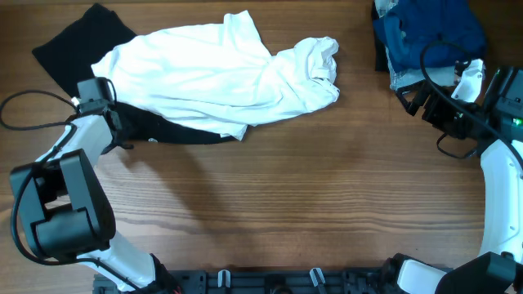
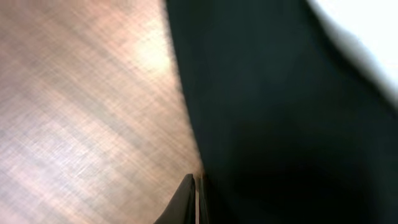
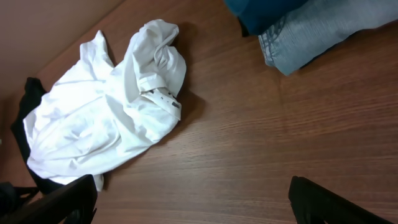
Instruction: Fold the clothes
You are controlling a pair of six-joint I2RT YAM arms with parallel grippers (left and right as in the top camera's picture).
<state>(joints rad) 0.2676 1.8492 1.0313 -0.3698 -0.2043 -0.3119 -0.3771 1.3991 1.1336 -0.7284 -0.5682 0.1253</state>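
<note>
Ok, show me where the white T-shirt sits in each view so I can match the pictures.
Overhead: the white T-shirt lies spread across the upper left-centre of the table.
Left wrist: only a blurred white patch in the top right corner.
Right wrist: crumpled in the left half.
Shared landmark: the black cloth under its edge, visible in all three.

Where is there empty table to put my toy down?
The wide bare wood below the white T-shirt is free. So is the gap between it and the blue clothes. Crowded: top left, with black cloth too.
</note>
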